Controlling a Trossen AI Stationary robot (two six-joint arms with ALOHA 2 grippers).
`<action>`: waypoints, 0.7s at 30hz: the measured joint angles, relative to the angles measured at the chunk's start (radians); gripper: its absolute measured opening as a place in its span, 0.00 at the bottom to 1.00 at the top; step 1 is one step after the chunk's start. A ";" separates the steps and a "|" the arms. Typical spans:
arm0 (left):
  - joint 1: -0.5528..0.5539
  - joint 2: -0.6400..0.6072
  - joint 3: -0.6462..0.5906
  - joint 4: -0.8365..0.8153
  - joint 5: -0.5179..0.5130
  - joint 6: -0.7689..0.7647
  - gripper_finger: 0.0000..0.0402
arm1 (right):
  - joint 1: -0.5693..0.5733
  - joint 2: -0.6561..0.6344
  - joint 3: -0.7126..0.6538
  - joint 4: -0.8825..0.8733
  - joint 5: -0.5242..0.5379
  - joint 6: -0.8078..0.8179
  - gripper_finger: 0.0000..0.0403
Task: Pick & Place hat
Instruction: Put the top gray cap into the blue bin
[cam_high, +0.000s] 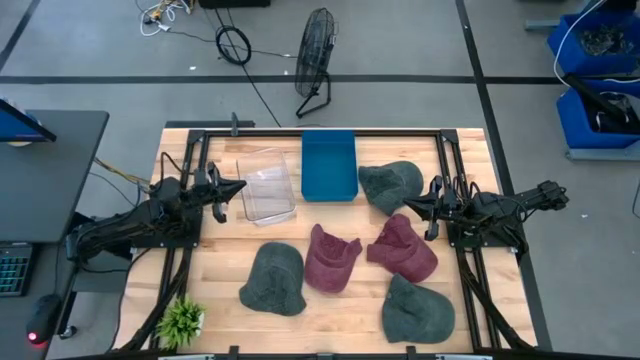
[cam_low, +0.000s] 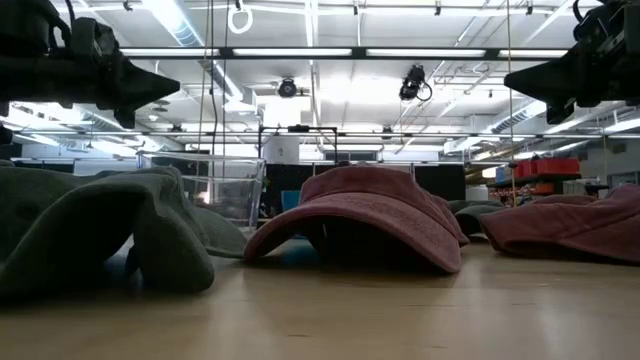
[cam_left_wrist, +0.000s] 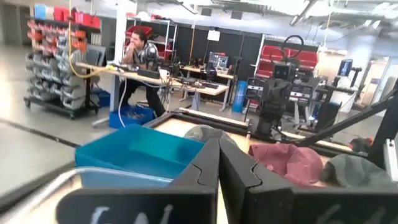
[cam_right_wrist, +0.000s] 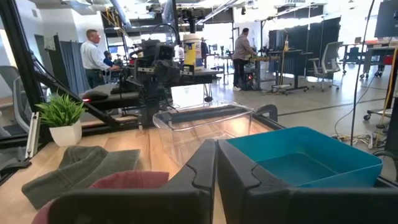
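Note:
Several hats lie on the wooden table: two maroon caps (cam_high: 332, 258) (cam_high: 402, 247) in the middle and three grey-green hats, at far right (cam_high: 391, 185), near left (cam_high: 273, 279) and near right (cam_high: 416, 308). My left gripper (cam_high: 240, 187) is shut and empty, held above the table's left side beside the clear bin. My right gripper (cam_high: 410, 207) is shut and empty, above the table's right side between the far grey-green hat and a maroon cap. Both hang high in the low view, the left gripper (cam_low: 165, 85) and the right gripper (cam_low: 515, 80).
A clear plastic bin (cam_high: 266, 186) and a blue bin (cam_high: 329, 165) stand at the table's far middle. A small potted plant (cam_high: 182, 318) stands at the near left corner. People stand at benches in the room beyond the table.

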 joint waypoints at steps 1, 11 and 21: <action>0.000 0.008 0.013 0.001 0.001 0.027 0.05 | 0.000 0.000 0.000 0.000 0.000 -0.016 0.05; 0.000 0.228 0.219 0.003 -0.032 0.158 0.38 | -0.003 0.000 0.000 0.000 -0.017 0.063 0.05; 0.000 0.586 0.379 -0.004 -0.201 0.195 0.44 | -0.003 0.000 0.000 0.001 -0.057 -0.034 0.05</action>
